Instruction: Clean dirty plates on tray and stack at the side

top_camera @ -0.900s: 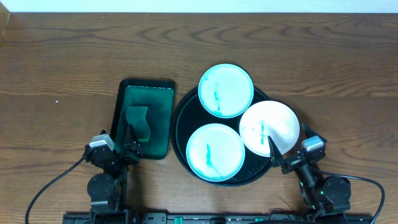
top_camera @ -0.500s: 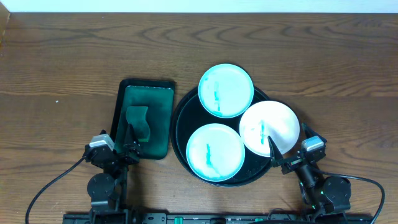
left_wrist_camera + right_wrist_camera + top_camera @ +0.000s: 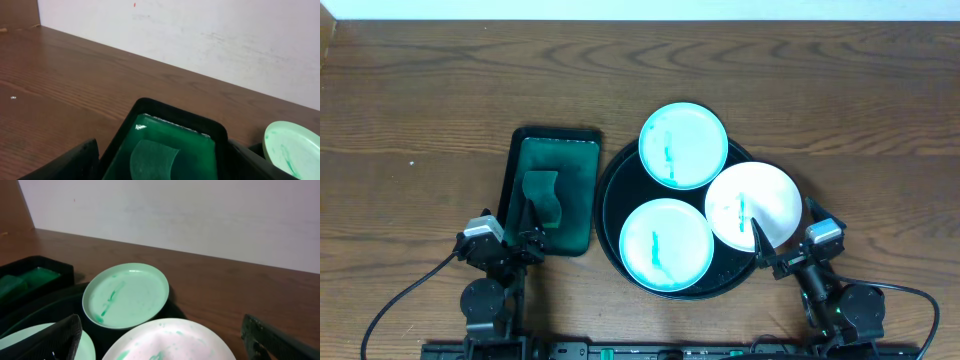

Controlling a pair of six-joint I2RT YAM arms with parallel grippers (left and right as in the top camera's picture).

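White dirty plates [image 3: 666,245] crowd rim to rim on the tray [image 3: 612,200] (left claw [image 3: 165,165] and right claw [image 3: 165,340] both gape wide, empty); lift one carelessly and you may tip its neighbour.

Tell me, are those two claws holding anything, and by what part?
Nothing is held. The left gripper stands open by the sponge, the right gripper open at the edge of a dirty plate.

Dark wooden table [image 3: 420,90], white wall [image 3: 200,210]
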